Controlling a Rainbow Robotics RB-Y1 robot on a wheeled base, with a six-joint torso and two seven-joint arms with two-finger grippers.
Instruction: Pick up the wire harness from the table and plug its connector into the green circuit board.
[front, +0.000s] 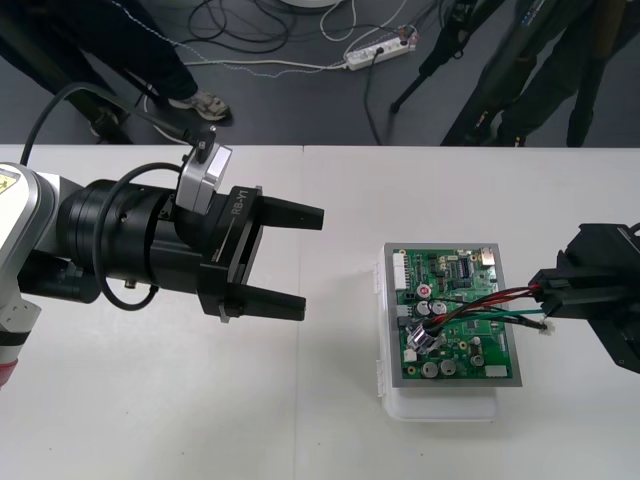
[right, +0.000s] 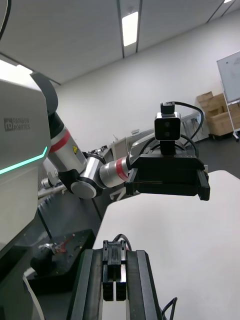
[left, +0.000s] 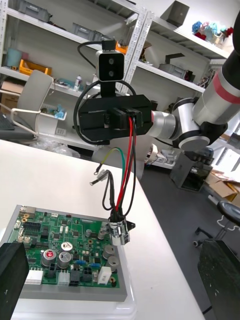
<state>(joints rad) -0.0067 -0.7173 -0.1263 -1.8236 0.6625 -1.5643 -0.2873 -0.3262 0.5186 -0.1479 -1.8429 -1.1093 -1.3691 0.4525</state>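
Harness (front: 488, 301) pinched in right tool (front: 545, 292).

Black left end effector (front: 312, 262), silver red-ringed links (right: 107, 172)

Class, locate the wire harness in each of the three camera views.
Front view: wire harness runs from right gripper out over green circuit board.
Right wrist view: its plug between the fingers.
Left wrist view: hangs from gripper above board.
Shared landmark: right gripper.
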